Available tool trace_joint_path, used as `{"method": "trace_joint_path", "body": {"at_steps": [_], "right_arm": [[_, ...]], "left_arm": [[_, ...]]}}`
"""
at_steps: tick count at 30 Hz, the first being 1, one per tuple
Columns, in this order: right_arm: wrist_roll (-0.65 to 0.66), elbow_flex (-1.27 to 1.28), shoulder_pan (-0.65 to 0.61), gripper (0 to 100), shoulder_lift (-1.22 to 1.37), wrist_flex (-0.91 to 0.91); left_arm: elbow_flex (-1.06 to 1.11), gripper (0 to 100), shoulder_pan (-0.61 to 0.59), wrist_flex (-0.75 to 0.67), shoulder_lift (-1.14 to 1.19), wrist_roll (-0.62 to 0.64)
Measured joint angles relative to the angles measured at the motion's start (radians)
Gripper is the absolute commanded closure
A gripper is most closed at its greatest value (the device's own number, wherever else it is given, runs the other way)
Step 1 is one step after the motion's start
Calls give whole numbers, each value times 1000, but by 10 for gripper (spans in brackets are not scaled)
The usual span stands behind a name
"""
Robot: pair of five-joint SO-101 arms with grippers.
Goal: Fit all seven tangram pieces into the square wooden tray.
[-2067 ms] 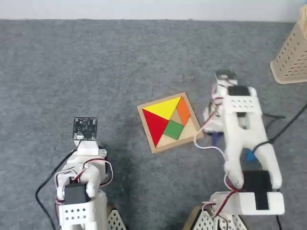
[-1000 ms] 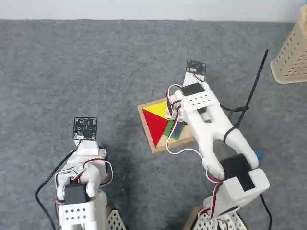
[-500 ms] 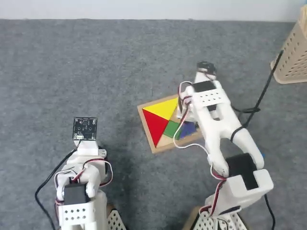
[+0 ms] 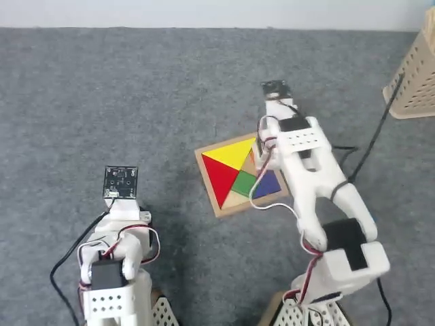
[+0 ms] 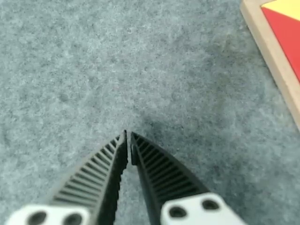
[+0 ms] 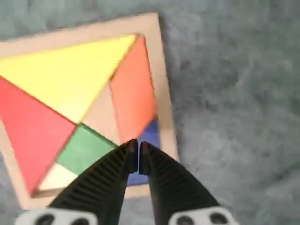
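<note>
- Closed right gripper (image 6: 137,143) is covering the square wooden tray's (image 4: 206,179) three o'clock side.
- Left gripper (image 5: 128,136) is hanging closed.
- Beige perforated basket (image 4: 413,76) is standing at two o'clock.

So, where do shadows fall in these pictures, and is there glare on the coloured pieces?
High view: even light, no glare on the tray. Left wrist view: a faint shadow on the carpet just ahead of the left gripper. Right wrist view: the yellow piece looks matte, no glare.
</note>
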Motion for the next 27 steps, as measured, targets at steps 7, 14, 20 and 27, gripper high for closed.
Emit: {"method": "trace_joint_path", "body": {"at_steps": [7, 14, 20, 27], "right_arm": [[213, 91, 239, 980, -209, 123], [603, 130, 552, 843, -250, 348], [941, 130, 657, 840, -250, 427], [1165, 161, 695, 838, -250, 425]], "left_arm": [[0, 988, 0, 0, 0, 0], [0, 988, 0, 0, 0, 0], [0, 988, 0, 0, 0, 0], [0, 988, 0, 0, 0, 0]]}}
